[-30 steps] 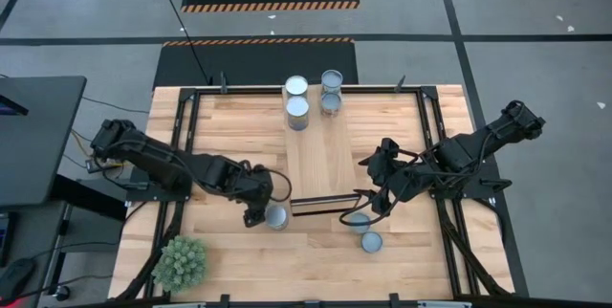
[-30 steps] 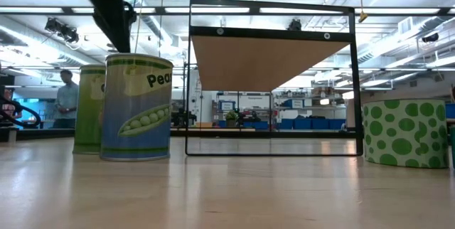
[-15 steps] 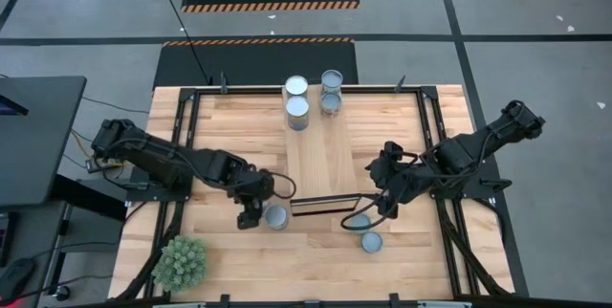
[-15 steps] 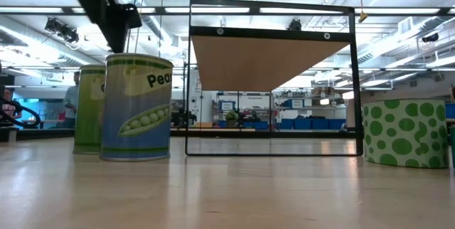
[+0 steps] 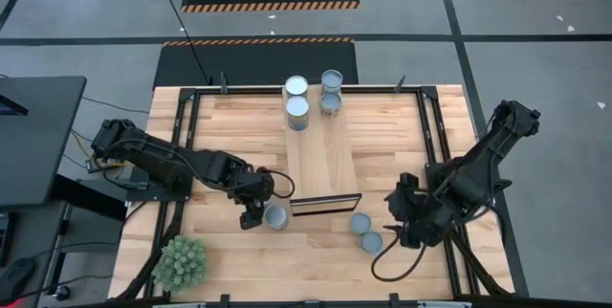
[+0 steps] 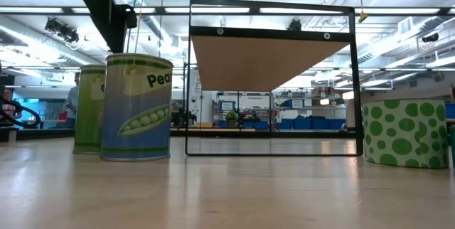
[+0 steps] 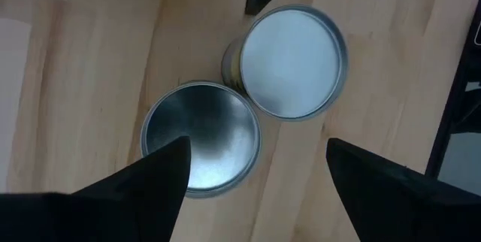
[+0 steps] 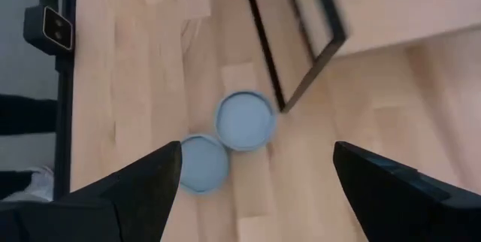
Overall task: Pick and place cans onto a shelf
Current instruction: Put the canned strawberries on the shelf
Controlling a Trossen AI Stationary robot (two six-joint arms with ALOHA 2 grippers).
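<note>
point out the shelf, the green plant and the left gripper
shelf [image 5: 323, 160], high view, bare top board
green plant [image 5: 181, 262], high view, middle of its foliage
left gripper [image 5: 251, 222], high view, midway between its fingertips

Silvery-topped cans [image 5: 361, 223] (one [image 6: 136, 107] blue-green, pea-printed), pale wood shelf [image 5: 323, 150], green-spotted white tub [image 6: 405, 133].

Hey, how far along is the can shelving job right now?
Done: four cans stand at the shelf's far end. In hand: nothing. The left gripper hovers open over two cans on the table; the right gripper is open near two more. Left: those four.
</note>
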